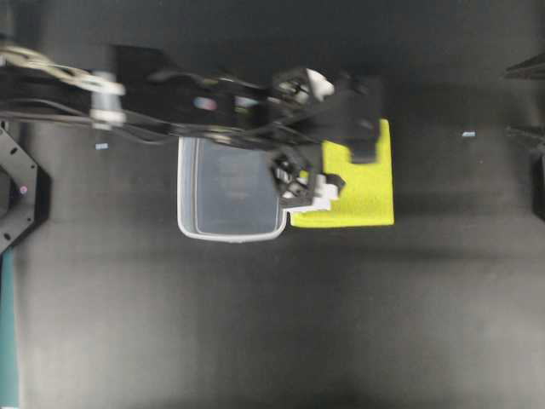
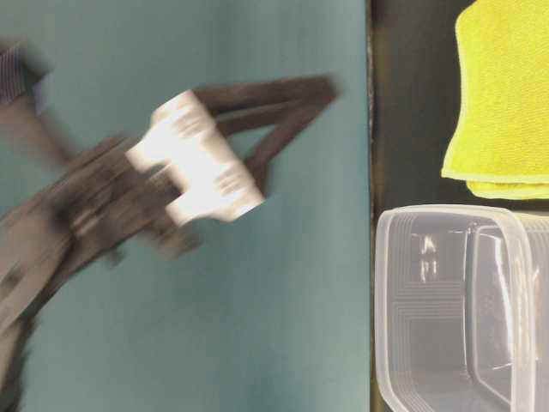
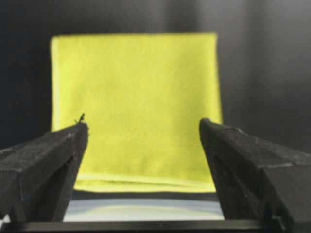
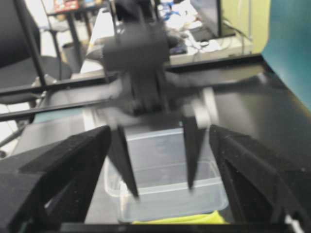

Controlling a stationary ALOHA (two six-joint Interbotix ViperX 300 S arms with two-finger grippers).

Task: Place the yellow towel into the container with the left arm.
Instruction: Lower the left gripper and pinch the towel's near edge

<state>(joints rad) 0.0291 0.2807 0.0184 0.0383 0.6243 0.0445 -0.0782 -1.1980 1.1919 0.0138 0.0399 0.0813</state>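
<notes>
Towel beside the tub, arm stretched above both

The yellow towel (image 1: 364,192) lies flat and folded, just right of the clear, empty container (image 1: 228,189). The left arm (image 1: 196,106) reaches across over them, its gripper (image 3: 143,160) spread wide above the towel.

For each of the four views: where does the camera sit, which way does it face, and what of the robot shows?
Overhead: looks straight down on the table; left arm reaches over the container toward the towel.
Table-level: low, image turned sideways; blurred left claw, towel, container.
Left wrist: looks along its open claw at the towel lying flat.
Right wrist: between its open claw, faces the left arm across the container.
All four show the towel; the right wrist only its edge.
</notes>
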